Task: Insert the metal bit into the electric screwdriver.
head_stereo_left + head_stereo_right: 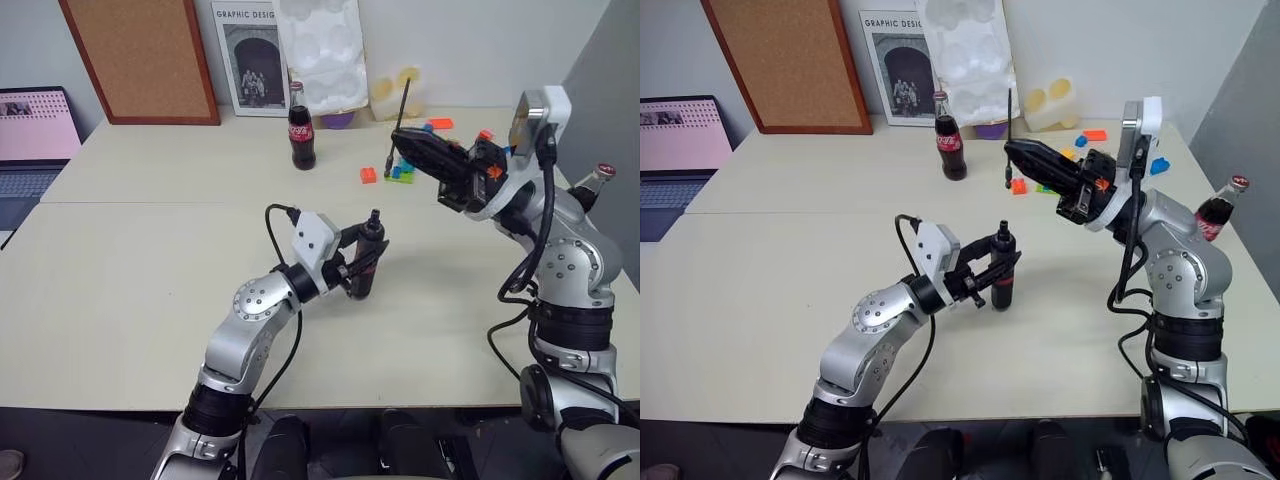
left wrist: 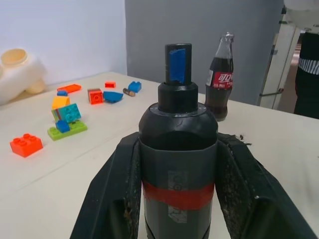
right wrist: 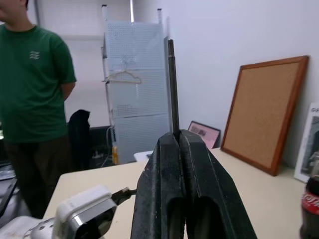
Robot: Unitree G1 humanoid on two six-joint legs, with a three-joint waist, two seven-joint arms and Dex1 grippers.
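The electric screwdriver point(image 1: 366, 256) stands upright just over the table's middle, black with a red band and a blue-marked tip point(image 2: 177, 64) pointing up. My left gripper point(image 1: 368, 270) is shut on its body, one finger point(image 2: 112, 194) on each side. To the right and higher, my right gripper point(image 1: 400, 140) is shut on the metal bit point(image 1: 401, 112), a thin dark rod held nearly upright, sticking out above and below the fingers point(image 3: 162, 169). The bit point(image 3: 172, 84) hangs apart from the screwdriver, farther back and to the right of it.
A cola bottle point(image 1: 302, 128) stands at the table's back, another cola bottle point(image 1: 595, 182) near the right edge behind my right arm. Coloured toy bricks point(image 1: 400, 172) lie at the back right. A laptop point(image 1: 35, 130) sits far left. A person in a green shirt point(image 3: 32, 99) stands beyond the table.
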